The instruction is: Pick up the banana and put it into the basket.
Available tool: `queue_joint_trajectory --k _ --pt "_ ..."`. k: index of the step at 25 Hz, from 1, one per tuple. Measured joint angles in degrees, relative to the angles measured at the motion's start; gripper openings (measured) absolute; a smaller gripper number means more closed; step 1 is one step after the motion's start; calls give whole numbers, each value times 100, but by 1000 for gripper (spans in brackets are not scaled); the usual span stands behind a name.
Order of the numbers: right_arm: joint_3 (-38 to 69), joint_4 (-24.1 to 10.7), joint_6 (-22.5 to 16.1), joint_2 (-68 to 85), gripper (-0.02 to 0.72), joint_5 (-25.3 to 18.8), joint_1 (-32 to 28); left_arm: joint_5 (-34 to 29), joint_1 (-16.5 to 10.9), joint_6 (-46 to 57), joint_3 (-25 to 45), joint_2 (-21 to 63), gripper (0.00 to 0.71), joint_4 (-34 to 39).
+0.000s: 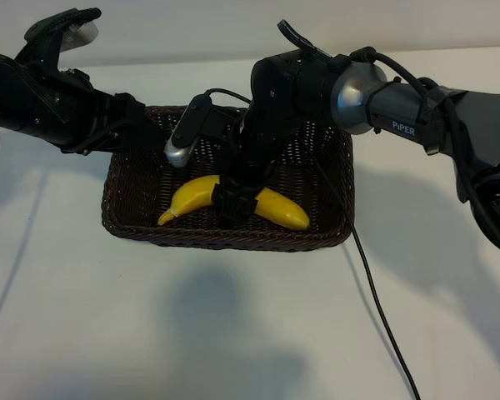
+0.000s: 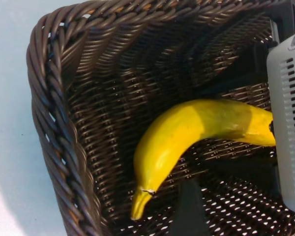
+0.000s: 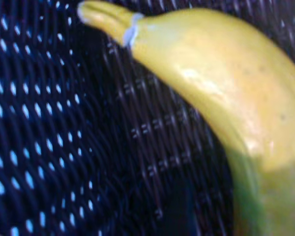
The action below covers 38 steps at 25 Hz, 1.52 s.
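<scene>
Banana (image 1: 202, 194) lying on the floor of the basket (image 1: 125, 218), curved, stem tip toward the basket's near-left corner, opposite end toward its near wall. Basket standing on the white table (image 1: 83, 333), toward its far edge. Right gripper (image 1: 236, 202) directly over the banana's middle, pointing steeply down, jaws astride the fruit; opening, fruit released. Left gripper (image 1: 154, 133) at the basket's far-left corner, above the rim, jaws wide, holding nothing. Judged: placement effectively done, banana resting inside on the weave. Remaining: lift of the right arm clear without dragging the fruit.
</scene>
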<state>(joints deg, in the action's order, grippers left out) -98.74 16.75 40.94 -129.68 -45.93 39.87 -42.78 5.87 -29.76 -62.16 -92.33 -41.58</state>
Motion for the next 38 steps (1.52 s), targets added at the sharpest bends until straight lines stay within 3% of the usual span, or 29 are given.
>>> queue_joint_trajectory --k 8,21,38 --pt "-38 -59 -119 31 636 -80 0 0 0 -33 0 0 592 0" --pt "-415 -889 -783 224 620 -547 0 11 -5 -36 0 5 592 18" --pt "-455 -1348 -1342 918 603 -981 -237 0 -5 -36 0 5 592 18"
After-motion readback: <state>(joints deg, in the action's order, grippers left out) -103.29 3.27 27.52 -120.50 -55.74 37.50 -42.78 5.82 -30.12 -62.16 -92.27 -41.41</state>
